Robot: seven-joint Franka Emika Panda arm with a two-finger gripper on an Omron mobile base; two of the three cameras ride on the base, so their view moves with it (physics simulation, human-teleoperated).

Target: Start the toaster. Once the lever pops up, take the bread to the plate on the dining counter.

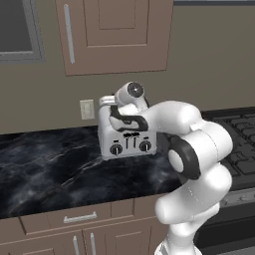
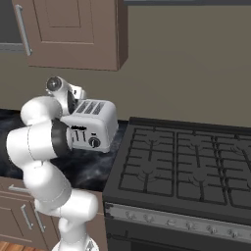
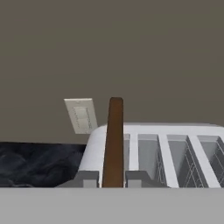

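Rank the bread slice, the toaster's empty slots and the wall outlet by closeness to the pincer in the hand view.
1. bread slice, clamped upright in the pincer.
2. toaster, its empty slots just to the right.
3. wall outlet, on the wall behind, left of the slice.

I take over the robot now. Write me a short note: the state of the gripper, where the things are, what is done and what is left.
Gripper: shut on the bread, a dark brown slice seen edge-on between the fingertips, over the toaster's end slot.
Toaster: on the black marble counter, beside the stove; the arm reaches over its top.
Done: the slice is gripped, standing tall above the slots.
Left: lift it clear, carry it to the plate on the dining counter and set it down.
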